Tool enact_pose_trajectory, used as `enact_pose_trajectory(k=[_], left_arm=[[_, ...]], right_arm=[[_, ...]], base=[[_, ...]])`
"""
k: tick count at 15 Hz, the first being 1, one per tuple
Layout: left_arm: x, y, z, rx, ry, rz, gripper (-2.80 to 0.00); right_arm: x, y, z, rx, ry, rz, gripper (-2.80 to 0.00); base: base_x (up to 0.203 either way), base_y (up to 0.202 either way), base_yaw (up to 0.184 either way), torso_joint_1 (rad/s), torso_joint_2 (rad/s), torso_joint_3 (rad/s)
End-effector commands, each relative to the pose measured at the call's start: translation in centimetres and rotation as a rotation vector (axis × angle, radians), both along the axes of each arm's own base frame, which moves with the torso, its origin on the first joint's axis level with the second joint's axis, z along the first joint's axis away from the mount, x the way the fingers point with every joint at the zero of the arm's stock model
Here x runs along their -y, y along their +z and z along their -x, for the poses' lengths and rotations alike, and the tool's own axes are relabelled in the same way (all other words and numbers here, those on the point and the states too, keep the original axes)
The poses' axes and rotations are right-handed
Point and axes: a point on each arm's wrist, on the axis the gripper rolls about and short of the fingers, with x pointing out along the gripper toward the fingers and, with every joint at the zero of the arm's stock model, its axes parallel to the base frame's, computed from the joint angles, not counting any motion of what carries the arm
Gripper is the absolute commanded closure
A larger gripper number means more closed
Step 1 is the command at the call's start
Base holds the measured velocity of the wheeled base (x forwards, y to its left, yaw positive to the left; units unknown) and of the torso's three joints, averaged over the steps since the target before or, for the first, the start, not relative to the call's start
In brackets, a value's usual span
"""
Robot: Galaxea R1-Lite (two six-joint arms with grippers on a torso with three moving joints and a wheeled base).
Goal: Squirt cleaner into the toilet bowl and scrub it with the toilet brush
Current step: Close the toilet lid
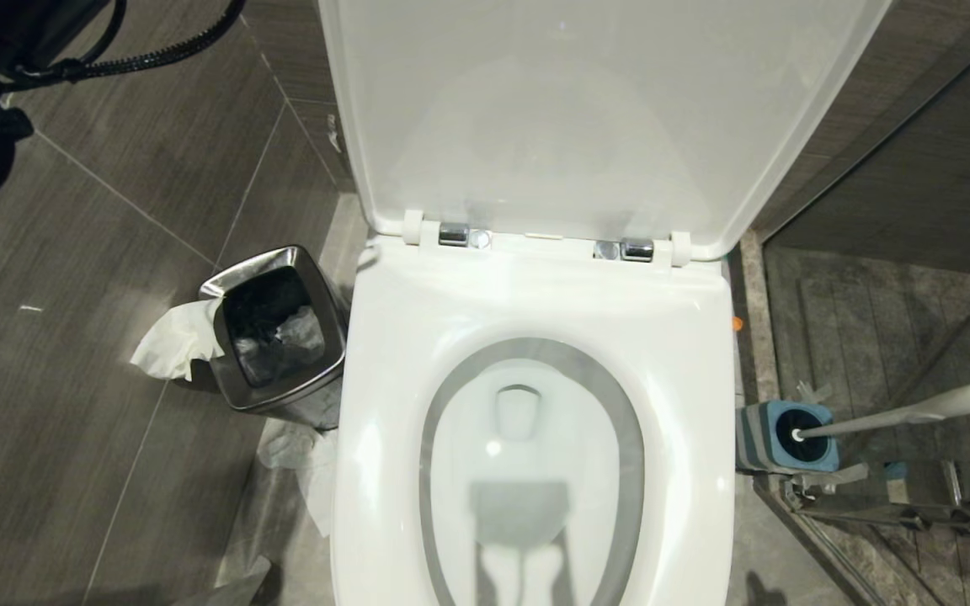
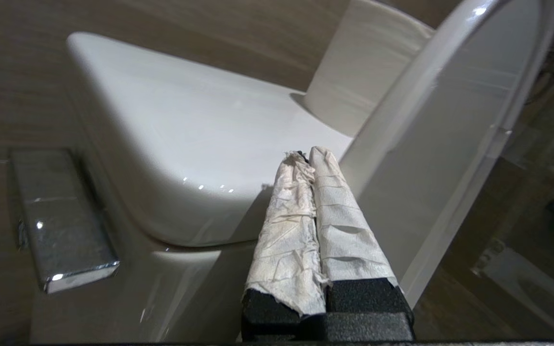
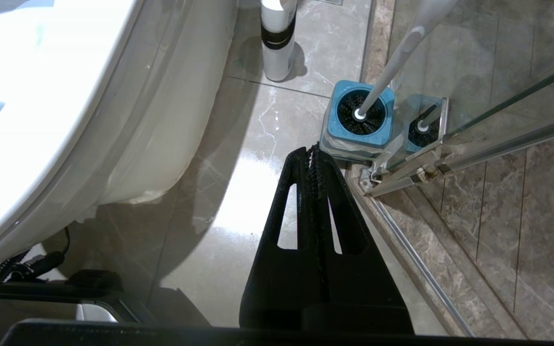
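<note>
Clenched left claw (image 2: 309,156) by raised lid (image 2: 450,144), right claw (image 3: 311,151) clenched near toilet brush (image 3: 392,57), no legible writing.

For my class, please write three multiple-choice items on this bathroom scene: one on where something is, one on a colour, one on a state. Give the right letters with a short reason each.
1. Where is the toilet brush?
A. In the toilet bowl
B. In its holder on the floor, on the robot's right of the toilet
C. In the steel bin

2. What colour is the top of the holder?
A. Blue
B. Red
C. Yellow

3. How does the toilet lid stand?
A. Shut over the seat
B. Raised upright
C. Taken off

Answers:
1 B, the handle leans out of the holder by the glass door.
2 A, its rim shows blue in both the head and right wrist views.
3 B, it stands up behind the open bowl.
</note>
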Motion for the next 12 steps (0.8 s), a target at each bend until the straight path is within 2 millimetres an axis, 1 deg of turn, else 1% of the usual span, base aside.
enact_pose_trajectory(k=[1,3,6,10,12], left_arm=[[-0.1,-0.2,-0.3,-0.030,0.034,0.023,0.00],[-0.1,-0.6,-0.6,-0.076,0.062,0.017,0.00],[0.3,-2.1,-1.0,-0.103,0.077,-0.038,0.00],[1.2,-3.8,-0.8,-0.123,0.033,-0.106,0.00],[1.1,-4.0,-0.1,-0.115,-0.007,-0.135,0.00]], right_arm=[[0.0,0.0,0.0,-0.001,0.001,0.000,0.00],[0.0,0.0,0.0,-0.001,0.001,0.000,0.00],[0.0,0.0,0.0,-0.001,0.001,0.000,0.00],[0.0,0.0,0.0,-0.001,0.001,0.000,0.00],[0.0,0.0,0.0,-0.001,0.001,0.000,0.00]], base=[[0.000,0.000,0.000,0.000,0.00,0.000],[0.000,0.000,0.000,0.000,0.00,0.000],[0.000,0.000,0.000,0.000,0.00,0.000],[0.000,0.000,0.000,0.000,0.00,0.000],[0.000,0.000,0.000,0.000,0.00,0.000]])
